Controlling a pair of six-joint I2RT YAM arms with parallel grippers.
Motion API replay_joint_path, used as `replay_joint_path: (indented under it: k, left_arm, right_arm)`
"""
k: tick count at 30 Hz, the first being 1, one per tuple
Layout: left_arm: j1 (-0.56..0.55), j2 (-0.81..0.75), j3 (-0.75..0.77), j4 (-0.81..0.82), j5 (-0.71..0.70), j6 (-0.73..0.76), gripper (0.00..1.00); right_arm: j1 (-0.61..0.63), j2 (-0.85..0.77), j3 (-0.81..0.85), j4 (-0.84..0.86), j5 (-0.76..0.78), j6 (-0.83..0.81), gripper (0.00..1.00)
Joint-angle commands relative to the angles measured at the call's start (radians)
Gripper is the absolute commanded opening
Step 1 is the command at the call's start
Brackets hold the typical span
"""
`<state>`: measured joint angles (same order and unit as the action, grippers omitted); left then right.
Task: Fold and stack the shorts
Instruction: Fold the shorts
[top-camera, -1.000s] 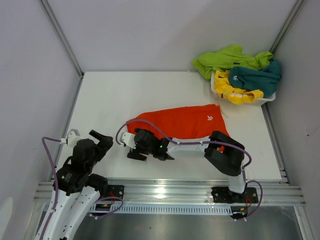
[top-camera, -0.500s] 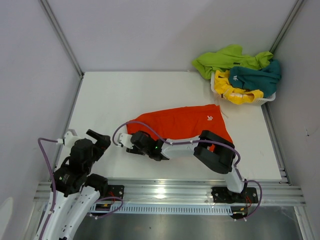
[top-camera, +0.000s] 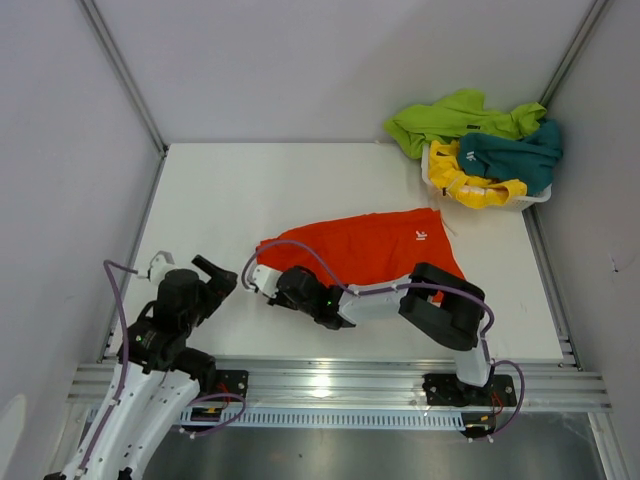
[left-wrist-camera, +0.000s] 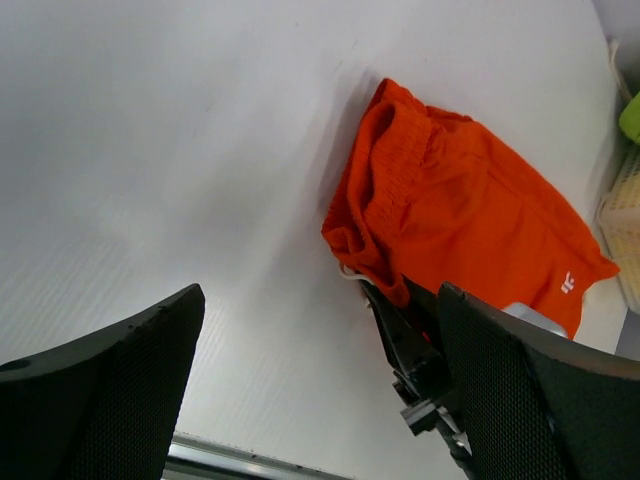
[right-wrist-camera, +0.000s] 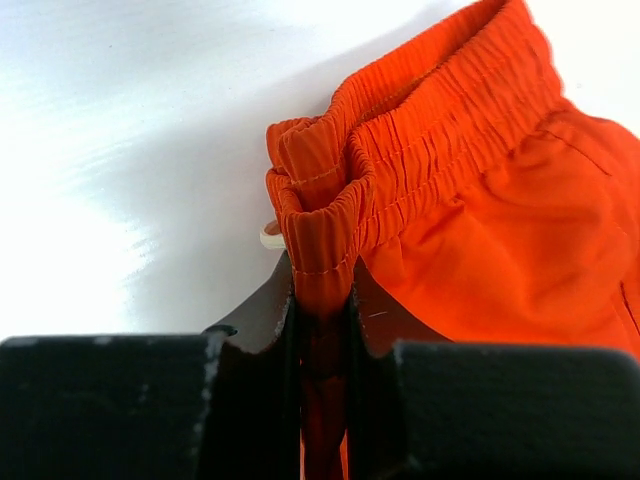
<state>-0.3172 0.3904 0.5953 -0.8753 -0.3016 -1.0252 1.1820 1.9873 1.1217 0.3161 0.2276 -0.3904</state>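
The orange shorts (top-camera: 375, 250) lay spread flat on the white table (top-camera: 250, 190), about at its middle, with the waistband (right-wrist-camera: 440, 130) towards the left and the legs towards the right; a small white logo showed near their far right corner. The right gripper (top-camera: 262, 281) reached leftward, low over the table, and its fingers were clamped on a bunched fold of the waistband at the near left corner of the shorts, the elastic standing up in a gathered ridge between them. The left gripper (top-camera: 218, 275) hung above bare table just left of that corner, its fingers spread wide with nothing between them and clear of the fabric.

At the far right corner stood a white mesh basket (top-camera: 535, 200). Yellow shorts (top-camera: 465, 185) and teal shorts (top-camera: 515, 155) lay heaped in it, and lime green shorts (top-camera: 450, 115) draped over its far rim.
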Motion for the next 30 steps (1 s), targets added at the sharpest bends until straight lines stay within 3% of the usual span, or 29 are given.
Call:
replay_joint_path:
  k: [1,7,20,30]
  left_arm:
    - [0.009,0.042,-0.035,0.116,0.113,0.027,0.99]
    - [0.013,0.143,-0.063,0.240,0.249,0.039,0.99]
    - [0.047,0.424,-0.141,0.603,0.542,-0.030,0.99]
    - [0.053,0.562,-0.221,0.861,0.607,-0.144,0.99]
  right_arm:
    - [-0.010,-0.103,-0.063,0.176,0.007,0.053,0.00]
    - [-0.030,-0.176,-0.184,0.313,0.015,0.107,0.00]
    - [-0.036,-0.220,-0.244,0.391,0.027,0.113,0.00]
    - [-0.038,-0.226,-0.250,0.403,0.027,0.108,0.00]
